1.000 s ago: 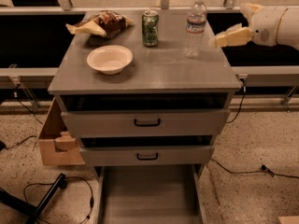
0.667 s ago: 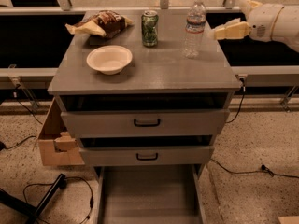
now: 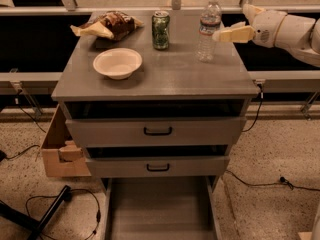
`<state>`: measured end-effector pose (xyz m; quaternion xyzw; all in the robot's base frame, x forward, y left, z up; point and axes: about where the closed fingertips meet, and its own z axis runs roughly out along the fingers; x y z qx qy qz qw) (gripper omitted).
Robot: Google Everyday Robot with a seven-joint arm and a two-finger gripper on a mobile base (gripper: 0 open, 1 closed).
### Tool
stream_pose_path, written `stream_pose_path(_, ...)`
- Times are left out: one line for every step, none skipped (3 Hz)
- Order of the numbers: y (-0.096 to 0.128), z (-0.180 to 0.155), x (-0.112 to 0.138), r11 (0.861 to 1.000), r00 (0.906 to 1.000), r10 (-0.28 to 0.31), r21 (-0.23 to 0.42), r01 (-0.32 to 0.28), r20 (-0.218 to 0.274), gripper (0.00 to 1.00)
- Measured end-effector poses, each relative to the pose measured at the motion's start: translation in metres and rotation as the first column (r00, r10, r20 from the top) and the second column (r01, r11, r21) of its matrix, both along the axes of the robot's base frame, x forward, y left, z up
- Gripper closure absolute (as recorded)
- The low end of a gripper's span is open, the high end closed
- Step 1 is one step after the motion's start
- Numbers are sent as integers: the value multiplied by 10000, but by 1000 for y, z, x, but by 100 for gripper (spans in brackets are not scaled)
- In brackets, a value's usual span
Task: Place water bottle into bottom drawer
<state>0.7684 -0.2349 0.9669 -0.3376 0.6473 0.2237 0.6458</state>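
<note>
The water bottle (image 3: 208, 29), clear with a white cap and pale label, stands upright on the right back part of the grey cabinet top (image 3: 170, 74). My gripper (image 3: 232, 23) is open and empty just right of the bottle at label height. Its lower finger (image 3: 234, 34) points left and almost touches the bottle. The bottom drawer (image 3: 160, 209) is pulled out far at the cabinet's foot, a long flat grey tray with nothing in it.
A green drink can (image 3: 160, 30), a white bowl (image 3: 117, 63) and a chip bag (image 3: 107, 25) stand on the top. The two upper drawers (image 3: 157, 131) are slightly open. A cardboard box (image 3: 60, 151) sits at the left and cables (image 3: 260, 179) lie on the floor.
My gripper has moved left, closing most of the gap to the water bottle. The bottle and drawers have not moved.
</note>
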Motion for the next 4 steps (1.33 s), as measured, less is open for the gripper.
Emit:
stream_pose_path(5, -7, 16, 9994, 9999, 103, 345, -105, 67, 0)
stream_pose_path(9, -12, 31, 9982, 9998, 221, 563, -222, 36, 0)
stream_pose_path(14, -15, 42, 9970, 9993, 371, 680, -367, -41, 0)
stream_pose_path(22, -18, 46, 9961, 9982, 577, 669, -567, -134, 14)
